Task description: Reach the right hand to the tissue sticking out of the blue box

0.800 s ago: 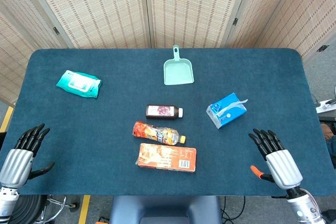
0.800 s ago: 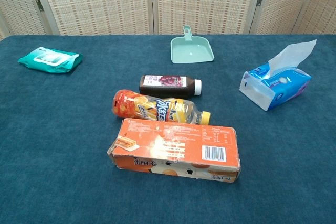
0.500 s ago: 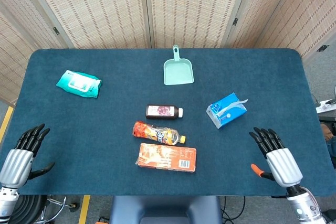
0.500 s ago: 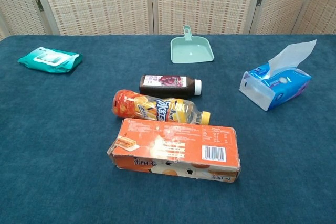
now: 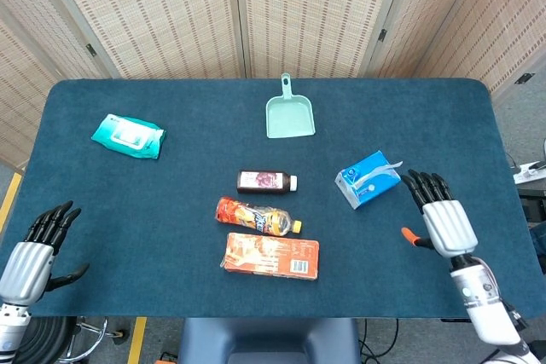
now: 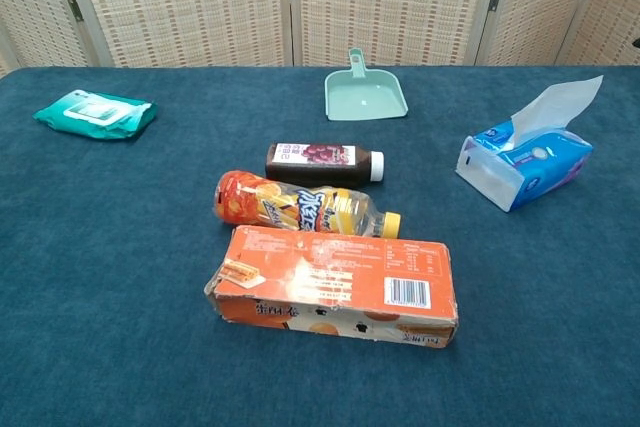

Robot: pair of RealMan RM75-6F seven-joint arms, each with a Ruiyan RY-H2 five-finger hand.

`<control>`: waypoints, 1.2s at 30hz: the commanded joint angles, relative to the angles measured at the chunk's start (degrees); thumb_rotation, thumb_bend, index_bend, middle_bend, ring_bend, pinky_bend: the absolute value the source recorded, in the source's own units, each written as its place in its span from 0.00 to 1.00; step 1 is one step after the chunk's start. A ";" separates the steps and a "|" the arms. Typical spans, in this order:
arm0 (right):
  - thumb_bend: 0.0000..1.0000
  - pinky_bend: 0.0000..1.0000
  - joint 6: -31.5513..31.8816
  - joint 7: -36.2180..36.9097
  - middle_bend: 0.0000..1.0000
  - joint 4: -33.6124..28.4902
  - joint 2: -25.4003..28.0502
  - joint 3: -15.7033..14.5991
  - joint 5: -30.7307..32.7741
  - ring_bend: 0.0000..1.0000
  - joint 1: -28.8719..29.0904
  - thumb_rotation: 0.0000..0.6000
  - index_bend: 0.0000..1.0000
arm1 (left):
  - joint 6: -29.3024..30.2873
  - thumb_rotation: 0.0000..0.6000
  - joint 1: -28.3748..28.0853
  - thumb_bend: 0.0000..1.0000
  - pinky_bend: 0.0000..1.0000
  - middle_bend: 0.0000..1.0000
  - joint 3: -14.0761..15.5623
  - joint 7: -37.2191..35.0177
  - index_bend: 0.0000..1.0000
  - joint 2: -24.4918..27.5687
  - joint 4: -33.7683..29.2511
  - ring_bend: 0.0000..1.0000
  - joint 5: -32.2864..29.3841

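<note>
The blue tissue box (image 5: 368, 179) lies right of the table's middle, also in the chest view as the blue tissue box (image 6: 524, 164). A white tissue (image 6: 558, 105) sticks up out of its top; in the head view the tissue (image 5: 392, 164) shows only as a small white tip. My right hand (image 5: 441, 220) hovers just right of the box with fingers spread and nothing in it, a short gap off the tissue. At the near left table edge my left hand (image 5: 32, 249) rests open. Only a dark fingertip of my right hand appears in the chest view, at the right edge.
A green dustpan (image 5: 289, 113) lies at the back centre. A teal wipes pack (image 5: 128, 135) sits far left. In the middle lie a dark juice bottle (image 5: 266, 181), an orange drink bottle (image 5: 256, 216) and an orange carton (image 5: 271, 255).
My right hand has moved forward from the near right table edge up toward the blue box. The left hand and the objects have stayed put.
</note>
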 commanded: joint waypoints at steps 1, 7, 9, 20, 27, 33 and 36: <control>0.16 0.00 -6.39 -7.61 0.05 -1.07 -2.01 4.71 9.03 0.00 5.67 1.00 0.01 | -0.34 1.00 -0.13 0.26 0.12 0.00 0.04 -0.33 0.00 0.02 0.11 0.00 -0.15; 0.16 0.00 -10.89 -17.69 0.06 -0.66 -5.14 7.72 21.48 0.00 11.79 1.00 0.02 | -0.60 1.00 -0.25 0.26 0.12 0.00 0.03 -2.05 0.00 0.34 0.24 0.00 -0.39; 0.16 0.00 -11.60 -20.41 0.06 -0.09 -6.16 8.24 25.05 0.00 13.57 1.00 0.02 | -0.63 1.00 -0.26 0.26 0.12 0.00 0.07 -2.44 0.00 0.41 0.30 0.00 -0.37; 0.20 0.00 -8.84 -27.03 0.28 7.11 -13.83 8.75 34.20 0.00 20.01 1.00 0.34 | -0.55 1.00 -0.33 0.26 0.12 0.00 0.25 -5.47 0.00 0.83 0.64 0.00 -0.20; 0.28 0.08 -5.09 -24.85 0.47 12.75 -17.90 7.87 31.25 0.09 20.18 1.00 0.57 | -0.42 1.00 -0.32 0.26 0.12 0.00 0.38 -5.54 0.00 0.79 0.75 0.00 0.07; 0.31 0.14 -3.00 -23.26 0.54 14.99 -19.08 7.34 29.19 0.16 19.59 1.00 0.67 | -0.26 1.00 -0.28 0.26 0.12 0.00 0.40 -5.67 0.00 0.81 0.76 0.00 0.12; 0.31 0.14 -2.89 -22.26 0.55 14.64 -18.68 7.16 28.66 0.17 19.13 1.00 0.67 | -0.25 1.00 -0.29 0.26 0.12 0.00 0.42 -5.59 0.00 0.79 0.73 0.00 0.18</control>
